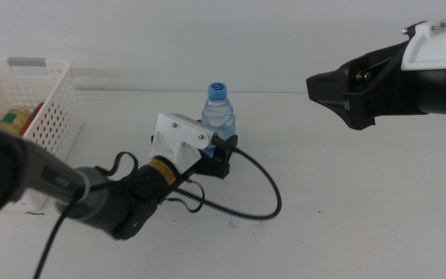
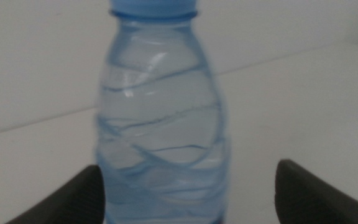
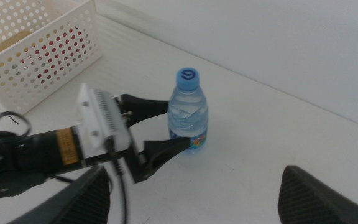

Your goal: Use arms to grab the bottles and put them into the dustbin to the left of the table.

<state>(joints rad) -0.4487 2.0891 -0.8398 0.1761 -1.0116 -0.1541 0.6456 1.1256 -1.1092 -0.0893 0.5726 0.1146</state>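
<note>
A small clear water bottle (image 1: pixel 219 108) (image 2: pixel 160 124) (image 3: pixel 188 112) with a blue cap stands upright mid-table. My left gripper (image 1: pixel 221 144) (image 2: pixel 191 199) (image 3: pixel 178 126) is open, with one jaw on each side of the bottle's lower half. In the left wrist view one jaw touches the bottle and the other stands clear of it. My right gripper (image 1: pixel 316 85) (image 3: pixel 204 199) hangs open above the table's right side, away from the bottle. The white perforated dustbin (image 1: pixel 49 105) (image 3: pixel 42 56) at the left holds a yellow bottle (image 1: pixel 14 120) and something red (image 3: pixel 56 51).
The left arm's black cable (image 1: pixel 265 182) loops over the white table (image 1: pixel 362 209) just right of the gripper. A white wall runs behind the table's far edge.
</note>
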